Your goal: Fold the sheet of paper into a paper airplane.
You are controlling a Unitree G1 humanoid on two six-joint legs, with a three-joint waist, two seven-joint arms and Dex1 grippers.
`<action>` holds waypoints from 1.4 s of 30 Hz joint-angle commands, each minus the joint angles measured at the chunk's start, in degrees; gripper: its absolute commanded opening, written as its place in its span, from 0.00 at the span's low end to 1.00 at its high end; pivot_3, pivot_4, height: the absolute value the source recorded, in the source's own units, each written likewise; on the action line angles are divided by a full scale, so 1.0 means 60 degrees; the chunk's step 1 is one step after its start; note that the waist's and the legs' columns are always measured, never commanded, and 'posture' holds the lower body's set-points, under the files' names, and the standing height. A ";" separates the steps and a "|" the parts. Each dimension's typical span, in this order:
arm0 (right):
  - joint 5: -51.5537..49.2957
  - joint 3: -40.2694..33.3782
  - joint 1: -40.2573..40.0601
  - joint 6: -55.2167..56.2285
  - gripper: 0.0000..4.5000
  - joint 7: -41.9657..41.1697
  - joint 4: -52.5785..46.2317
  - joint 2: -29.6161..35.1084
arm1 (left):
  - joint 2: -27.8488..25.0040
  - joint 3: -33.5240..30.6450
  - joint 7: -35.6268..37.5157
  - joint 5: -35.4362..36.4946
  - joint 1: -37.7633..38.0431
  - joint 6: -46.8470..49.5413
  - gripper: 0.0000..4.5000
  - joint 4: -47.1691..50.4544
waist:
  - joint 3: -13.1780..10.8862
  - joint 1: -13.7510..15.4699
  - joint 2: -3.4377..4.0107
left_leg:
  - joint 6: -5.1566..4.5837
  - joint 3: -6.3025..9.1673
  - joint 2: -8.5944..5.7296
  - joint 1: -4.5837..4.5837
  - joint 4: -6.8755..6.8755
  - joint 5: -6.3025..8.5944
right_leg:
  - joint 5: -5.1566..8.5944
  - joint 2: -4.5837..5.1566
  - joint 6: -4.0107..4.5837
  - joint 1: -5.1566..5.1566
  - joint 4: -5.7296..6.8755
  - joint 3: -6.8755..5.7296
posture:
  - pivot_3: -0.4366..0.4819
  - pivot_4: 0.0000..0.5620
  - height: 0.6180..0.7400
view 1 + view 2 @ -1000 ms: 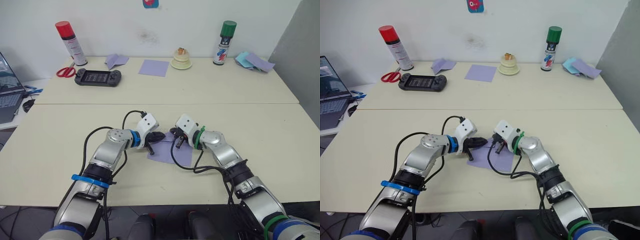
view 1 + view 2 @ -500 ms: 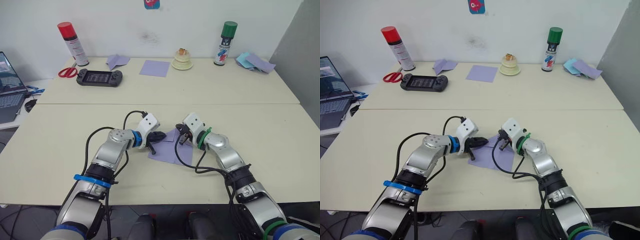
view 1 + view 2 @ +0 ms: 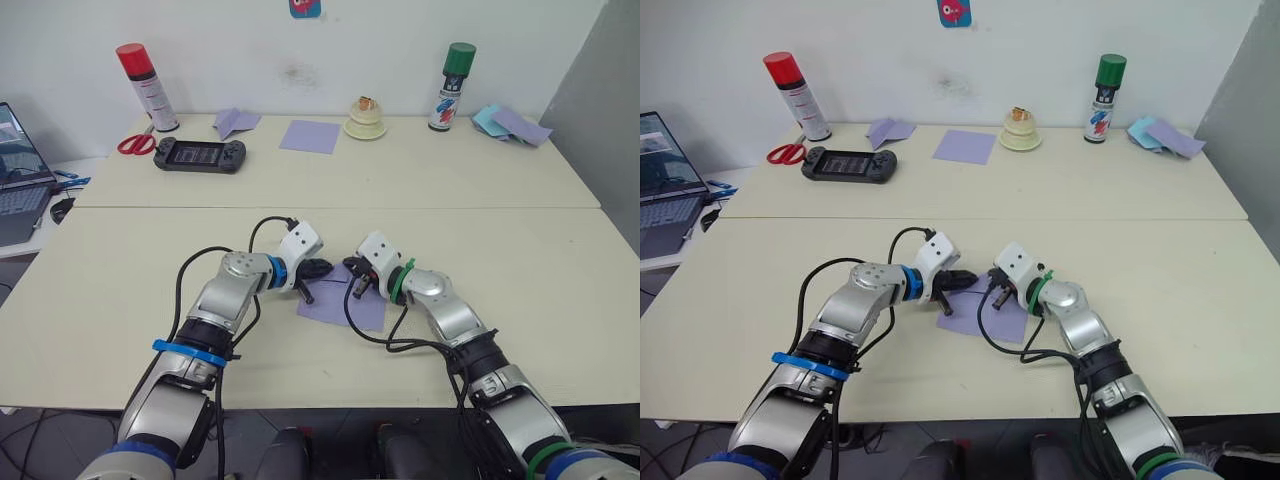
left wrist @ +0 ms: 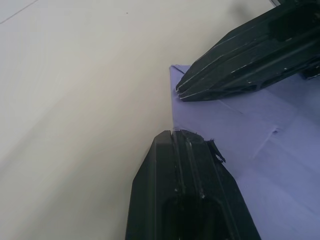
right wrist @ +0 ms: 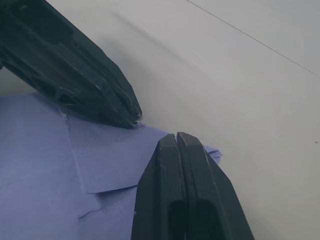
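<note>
While both arms reach in over the near desk [image 3: 120,260], I see the sheet of paper [image 3: 340,304] lying flat between and under the two claw tips. My left claw [image 3: 316,268] has its fingers pressed together, tips at the sheet's far left corner; I cannot tell whether paper is pinched between them. My right claw [image 3: 355,275] is likewise closed tight, its tips down on the paper's far edge, just beside the left claw's tips. In the wrist views a small folded flap [image 5: 107,160] lies on the sheet between the two claws, with crease lines running across the lavender surface.
</note>
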State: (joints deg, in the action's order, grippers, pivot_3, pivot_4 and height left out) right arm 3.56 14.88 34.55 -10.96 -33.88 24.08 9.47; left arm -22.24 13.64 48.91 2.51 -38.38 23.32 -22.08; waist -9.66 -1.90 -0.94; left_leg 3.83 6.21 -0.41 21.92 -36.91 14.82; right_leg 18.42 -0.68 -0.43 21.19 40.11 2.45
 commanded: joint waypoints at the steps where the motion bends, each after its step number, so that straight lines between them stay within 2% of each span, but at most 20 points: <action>1: 0.0131 0.0115 0.0047 -0.0279 0.00 -0.0010 0.0043 -0.0010 | 0.0038 0.0323 0.0070 -0.0354 -0.0083 -0.0420 0.01 -0.0343 | 0.0000 0.0001 0.0000 | 0.0000 0.0000 0.0000 0.0000 0.0000 0.0000 | 0.0000 0.0000 0.0000 0.0000 0.0000 0.0000 | 0.48 0.27 1.00; 8: 0.0166 0.0302 -0.0097 -0.0522 0.00 -0.0185 -0.0144 0.0034 | -0.0109 0.0569 0.0531 -0.0567 0.0155 -0.1093 0.01 -0.0320 | 0.0000 0.0001 0.0000 | 0.0000 -0.0001 -0.0001 -0.0001 0.0001 0.0000 | 0.0000 0.0001 -0.0001 -0.0002 -0.0001 0.0001 | 0.48 0.27 1.00; 21: 0.0248 0.0433 -0.0174 -0.0745 0.00 -0.0294 -0.0292 0.0024 | 0.0266 0.0360 0.0682 -0.0577 -0.0146 -0.1806 0.01 -0.1585 | 0.0002 0.0019 0.0000 | -0.0002 0.0002 -0.0006 -0.0006 -0.0006 0.0000 | 0.0003 0.0002 -0.0007 -0.0014 -0.0004 -0.0004 | 0.48 0.27 1.00; 27: 0.0287 0.0457 -0.0199 -0.0849 0.00 -0.0311 -0.0353 0.0002 | -0.0493 0.0321 0.1464 -0.0375 0.0701 -0.1652 0.01 -0.0353 | 0.0008 -0.0028 0.0007 | -0.0001 -0.0001 0.0001 -0.0007 0.0005 0.0001 | 0.0001 0.0001 -0.0001 -0.0006 -0.0005 0.0000 | 0.48 0.27 1.00; 35: 0.0263 0.0507 -0.0163 -0.0899 0.00 -0.0310 -0.0299 -0.0049 | -0.1396 0.0062 0.1650 -0.0199 0.1603 -0.1083 0.01 0.0790 | 0.0011 -0.0115 0.0011 | -0.0002 -0.0004 0.0007 -0.0011 0.0014 0.0002 | 0.0002 0.0000 0.0000 -0.0005 -0.0011 0.0004 | 0.48 0.27 1.00; 42: 0.0265 0.0516 -0.0147 -0.0895 0.00 -0.0353 -0.0275 -0.0068 | -0.1724 -0.0836 0.1861 0.0979 0.1905 -0.0069 0.01 0.1902 | 0.0012 -0.0227 0.0013 | -0.0003 -0.0003 0.0011 -0.0018 0.0015 0.0001 | 0.0004 -0.0004 -0.0004 -0.0007 -0.0005 0.0003 | 0.48 0.27 1.00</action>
State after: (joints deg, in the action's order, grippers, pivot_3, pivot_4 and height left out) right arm 4.84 17.04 34.54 -15.10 -35.08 21.28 8.76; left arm -31.56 9.74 59.37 6.74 -27.63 20.38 -12.76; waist -9.59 -3.26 -0.87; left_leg 3.81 6.19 -0.34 21.82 -36.82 14.83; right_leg 18.44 -0.71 -0.44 21.16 40.08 2.46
